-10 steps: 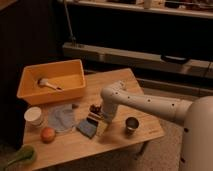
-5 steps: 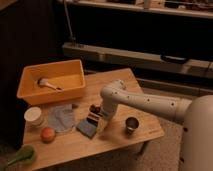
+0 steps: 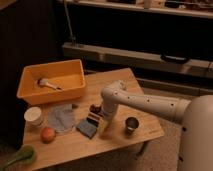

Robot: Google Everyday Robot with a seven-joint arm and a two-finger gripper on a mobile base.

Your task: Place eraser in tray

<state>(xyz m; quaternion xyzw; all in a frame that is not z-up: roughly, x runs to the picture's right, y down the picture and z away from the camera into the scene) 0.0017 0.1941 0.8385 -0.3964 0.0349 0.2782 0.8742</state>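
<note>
A white robot arm (image 3: 150, 104) reaches from the robot's body at the lower right across a wooden desk (image 3: 70, 145). It runs leftward to a rounded, bent joint, then its last section turns steeply downward. This puts the hand (image 3: 100, 120) low over the desk, outside the yellow-orange tray (image 3: 50, 96) and nearer the camera than the tray's right corner. The hand is released, with its fingers spread and nothing held. It hangs just beside the eraser (image 3: 93, 119), though in this dim view it is hard to say whether they touch. The eraser, a small dark striped block, lies on the desk outside the tray, toward the camera from the tray's right end. A blue pad (image 3: 86, 129) lies against the eraser's side farthest from the tray, and a dark red lumpy cluster (image 3: 95, 107) sits between the eraser and the tray. In front of the tray's middle lies a blue-grey cloth (image 3: 62, 118). A white cup (image 3: 34, 116) stands in front of the tray's left end, with a round orange fruit (image 3: 47, 134) farther out from the tray. A small metal cup (image 3: 131, 123) stands well to the right of the tray, beyond the hand. A pale object (image 3: 47, 83) lies inside the tray. Compared with half a second ago, the arm has kept the same bent pose, the hand is still spread beside the eraser, and nothing on the desk appears to have moved.
</note>
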